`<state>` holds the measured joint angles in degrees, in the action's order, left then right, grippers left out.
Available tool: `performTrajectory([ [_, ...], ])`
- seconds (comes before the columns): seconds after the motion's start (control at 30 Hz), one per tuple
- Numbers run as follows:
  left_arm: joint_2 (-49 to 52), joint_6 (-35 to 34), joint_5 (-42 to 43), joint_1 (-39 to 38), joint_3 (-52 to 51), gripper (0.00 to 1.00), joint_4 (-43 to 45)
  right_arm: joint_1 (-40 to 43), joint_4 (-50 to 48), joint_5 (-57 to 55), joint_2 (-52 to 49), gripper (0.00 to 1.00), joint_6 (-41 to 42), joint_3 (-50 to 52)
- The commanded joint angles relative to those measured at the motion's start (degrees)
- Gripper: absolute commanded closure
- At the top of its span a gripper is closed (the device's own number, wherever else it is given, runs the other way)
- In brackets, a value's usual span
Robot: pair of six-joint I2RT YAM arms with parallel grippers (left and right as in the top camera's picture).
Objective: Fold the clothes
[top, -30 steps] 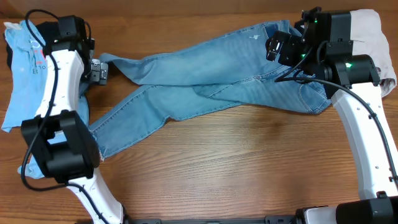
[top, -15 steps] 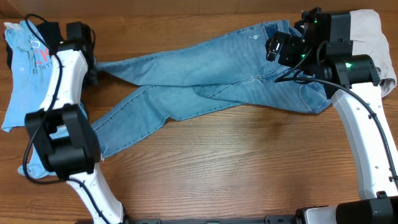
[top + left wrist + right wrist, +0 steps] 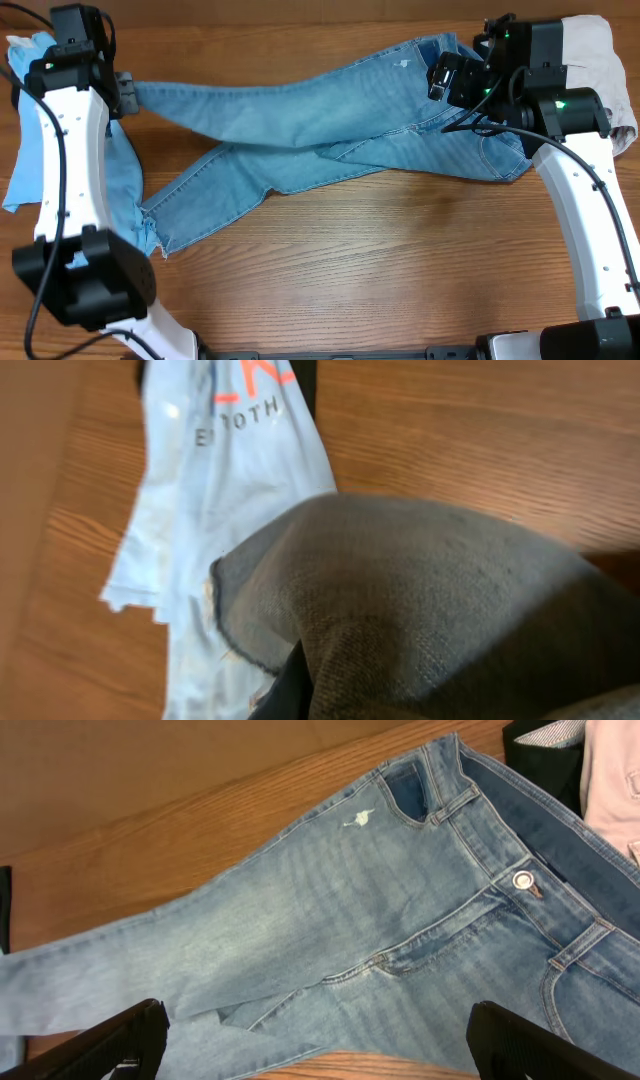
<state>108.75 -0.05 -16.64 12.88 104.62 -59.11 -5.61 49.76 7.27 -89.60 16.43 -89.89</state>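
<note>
Two grippers hang over a wooden table [image 3: 400,270]. The left gripper [image 3: 127,92] is clamped shut on one leg hem of the light-blue jeans [image 3: 330,115], which stretch away from it across the table to lie directly beneath the right gripper [image 3: 443,76]. The right gripper's jaws stand wide apart, hovering above the waistband. A pale-blue T-shirt [image 3: 225,470] lies below the left gripper. Beige trousers [image 3: 600,50] sit just beside the right gripper.

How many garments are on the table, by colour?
Light-blue denim jeans: 1
Pale-blue T-shirt: 1
Beige trousers: 1
Black garments: 2, one by the T-shirt, one beside the beige trousers; only edges show
Total: 5
</note>
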Motion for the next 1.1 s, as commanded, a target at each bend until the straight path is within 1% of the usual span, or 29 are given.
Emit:
performTrajectory([
  [0.0,6.1,0.9,1.7,2.2,0.5,0.96,3.3,0.2,-0.1,0.3,-0.3,0.0,-0.3,-0.2],
  [0.13,11.5,-0.2,1.8,4.4,0.5,0.96,7.9,0.2,-0.1,-1.2,-0.8,0.0,-0.3,-0.2],
  [0.17,12.3,-0.4,3.2,5.1,0.5,0.96,8.7,0.2,-0.1,-1.2,-1.0,0.0,-0.3,-0.2],
  [0.23,13.7,-1.0,9.3,8.2,0.5,0.96,12.5,0.2,-0.3,-1.2,-2.2,0.0,-0.3,-0.1],
  [0.27,13.7,-1.3,10.7,9.2,0.5,0.92,14.1,0.2,-0.4,-1.2,-2.9,0.0,-0.3,-0.1],
  [0.3,13.7,-1.3,11.9,10.2,0.6,0.15,16.0,0.2,-0.7,-1.2,-3.8,0.0,-0.3,-0.1],
  [0.33,13.7,-1.3,12.3,11.2,1.3,0.0,17.2,0.2,-1.0,-1.2,-4.7,0.0,-0.3,-0.1],
  [0.4,13.6,-1.3,12.4,11.6,3.3,0.0,15.6,0.2,-2.2,-1.2,-5.3,0.0,-0.4,-0.1],
  [0.43,13.6,-1.3,13.3,11.6,5.2,0.0,13.1,0.2,-3.8,-1.9,-5.3,0.0,-0.7,-0.2],
  [0.47,13.4,-1.3,16.0,11.6,8.0,0.0,9.4,0.4,-5.2,-2.1,-4.9,0.0,-0.8,-0.3],
  [0.53,13.4,-1.3,25.3,11.6,15.8,0.0,-1.4,1.3,-4.4,-2.1,-4.2,0.0,-0.7,-1.9],
  [0.6,13.4,-1.2,33.9,11.5,24.1,0.0,-14.1,3.7,1.4,-2.1,-3.1,0.0,-0.6,-5.1],
  [0.63,13.4,-0.2,37.2,11.2,27.7,0.0,-20.2,5.4,5.2,-2.1,-2.5,0.0,0.3,-6.6],
  [0.67,13.4,2.5,38.9,10.8,30.4,0.0,-24.7,6.9,8.3,-2.1,-2.1,0.0,0.8,-7.8],
  [0.77,13.3,4.8,38.6,9.2,39.1,0.0,-35.8,12.2,18.5,-1.2,0.2,0.0,1.4,-11.7],
  [0.8,13.2,4.8,38.8,9.2,41.6,0.01,-37.7,13.3,20.5,-0.8,1.0,0.0,1.4,-12.8],
  [0.9,7.9,4.7,42.2,8.4,41.6,0.01,-37.7,15.8,24.9,0.5,4.8,0.0,1.5,-15.2],
  [0.93,5.8,4.7,42.0,7.7,41.6,0.01,-37.7,16.1,25.8,0.5,6.2,0.0,1.5,-15.3],
  [1.0,1.4,4.0,40.1,5.4,41.4,0.0,-37.7,16.6,28.2,0.3,9.1,0.0,1.5,-15.3],
  [1.07,-3.4,2.1,35.4,1.9,40.1,0.0,-37.7,17.4,31.7,0.2,11.8,0.0,1.5,-15.3],
])
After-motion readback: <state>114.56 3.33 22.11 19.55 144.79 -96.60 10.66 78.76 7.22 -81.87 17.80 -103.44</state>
